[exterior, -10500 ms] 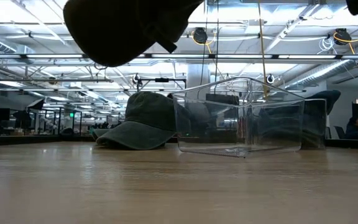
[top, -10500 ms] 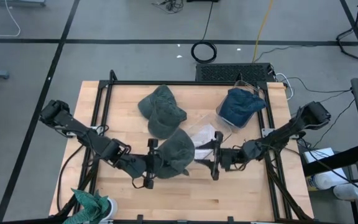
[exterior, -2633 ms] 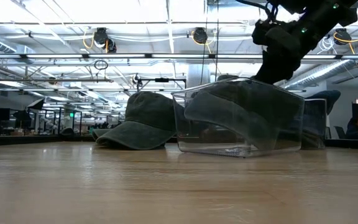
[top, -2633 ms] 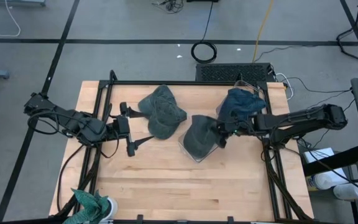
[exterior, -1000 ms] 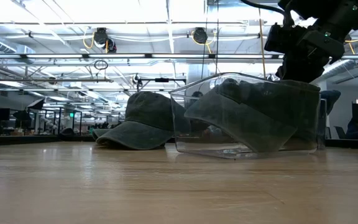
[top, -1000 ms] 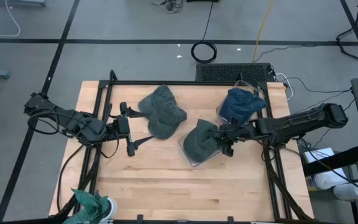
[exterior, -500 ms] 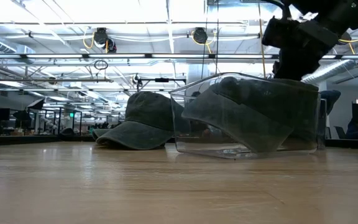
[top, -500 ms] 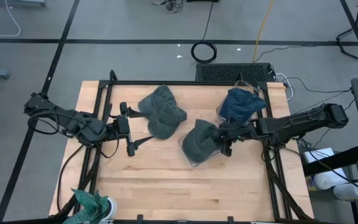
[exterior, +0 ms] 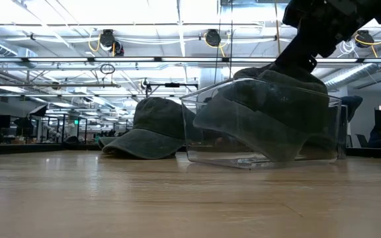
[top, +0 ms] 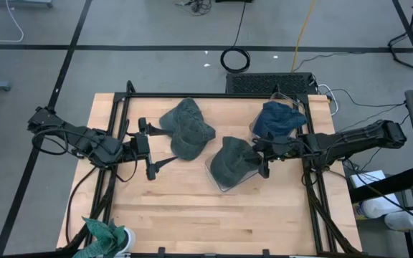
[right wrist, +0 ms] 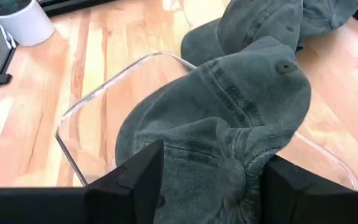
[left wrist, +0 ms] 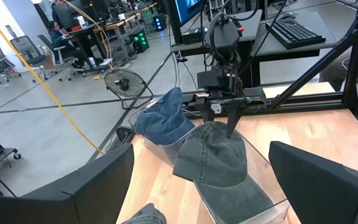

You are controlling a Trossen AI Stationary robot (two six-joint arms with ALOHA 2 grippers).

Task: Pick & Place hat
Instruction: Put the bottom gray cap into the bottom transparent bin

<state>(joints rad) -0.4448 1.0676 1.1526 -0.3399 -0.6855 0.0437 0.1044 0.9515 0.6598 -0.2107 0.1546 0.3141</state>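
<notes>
A dark green hat point(top: 229, 161) lies in a clear plastic box point(top: 224, 185) right of the table's middle. Its brim point(exterior: 270, 142) slants down to the box floor and its crown point(exterior: 290, 79) rises above the rim. My right gripper point(top: 259, 159) is open at the hat's right, back end, just above the box, with the bunched cloth point(right wrist: 229, 168) between its fingers. My left gripper point(top: 160, 147) is open and still over the table's left half, holding nothing. My right gripper's open fingers point(right wrist: 138, 177) stand on either side of the bunched back of the hat's crown point(right wrist: 232, 158), coming slanting down from the table's right. Whether they touch the cloth I cannot tell.
Two more green hats point(top: 186, 129) lie together on the table left of the box. A blue hat point(top: 277, 120) sits in a second clear box at the far right. A white cup point(top: 117, 242) stands at the near left corner. Bare wood lies along the near edge.
My right gripper has come down to the back of the green hat and is still part open. The hat has come down from the air into the clear box, its crown standing above the rim.
</notes>
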